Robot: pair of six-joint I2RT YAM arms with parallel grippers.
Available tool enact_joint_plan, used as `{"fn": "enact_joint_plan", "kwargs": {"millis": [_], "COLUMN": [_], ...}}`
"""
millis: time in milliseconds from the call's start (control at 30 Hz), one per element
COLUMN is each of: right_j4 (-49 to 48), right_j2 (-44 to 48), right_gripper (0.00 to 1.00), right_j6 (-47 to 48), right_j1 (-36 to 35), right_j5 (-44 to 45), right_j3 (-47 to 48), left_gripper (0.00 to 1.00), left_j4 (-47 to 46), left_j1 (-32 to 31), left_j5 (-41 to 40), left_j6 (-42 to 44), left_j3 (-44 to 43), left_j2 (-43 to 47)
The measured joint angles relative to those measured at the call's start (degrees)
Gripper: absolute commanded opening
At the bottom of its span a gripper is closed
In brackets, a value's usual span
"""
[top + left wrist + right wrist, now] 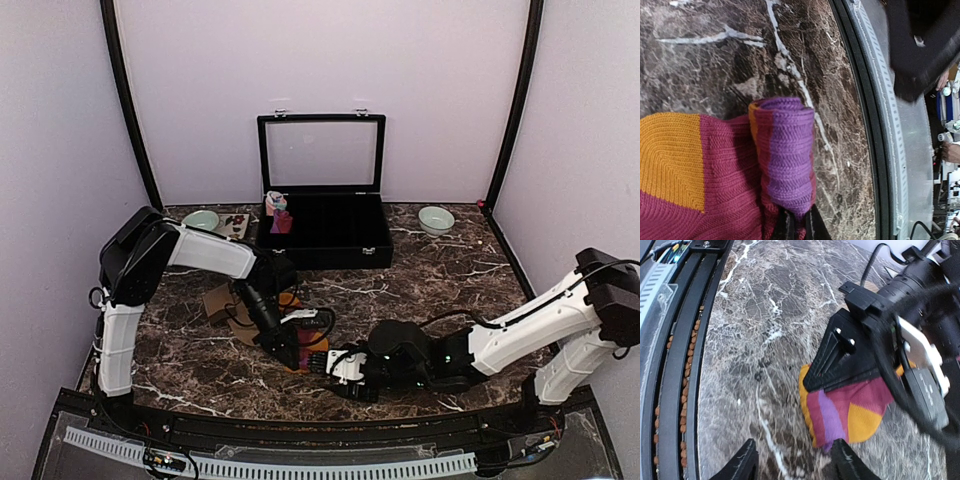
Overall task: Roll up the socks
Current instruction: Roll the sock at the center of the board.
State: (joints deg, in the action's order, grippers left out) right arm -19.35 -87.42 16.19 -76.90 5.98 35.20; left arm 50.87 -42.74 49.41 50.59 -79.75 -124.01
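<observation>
The left gripper [799,223] was clenched on the rolled purple-striped cuff [788,150] of the red-maroon sock [725,170]; that sock lay on the marble table [450,275] near its front edge, between the two arms, with its orange toe [670,160] flat beside the roll; the right gripper [792,445] was released, jaws apart over bare table, one finger [845,460] just beside the cuff; whether it touched could not be told; the tan-brown sock [216,301] lay behind the left arm.
</observation>
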Motion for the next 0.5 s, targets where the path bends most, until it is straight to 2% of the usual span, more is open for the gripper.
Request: {"fn": "enact_joint_plan", "kwargs": {"millis": [200, 500], "right_j4": [-0.22, -0.66], "right_j2": [-9.84, -16.65], "right_gripper": [0.39, 0.42], "right_j6": [9.84, 15.26], "right_j1": [0.46, 2.43], "right_j5": [-2.49, -6.1], "right_j3": [7.65, 11.21], "left_gripper": [0.0, 0.0], "left_j4": [4.92, 7.85], "left_j1": [0.04, 0.04], "left_j5": [1.09, 0.98], "left_j6": [1.22, 1.73], "left_j3": [-1.16, -1.22], "left_j2": [-1.7, -2.23]}}
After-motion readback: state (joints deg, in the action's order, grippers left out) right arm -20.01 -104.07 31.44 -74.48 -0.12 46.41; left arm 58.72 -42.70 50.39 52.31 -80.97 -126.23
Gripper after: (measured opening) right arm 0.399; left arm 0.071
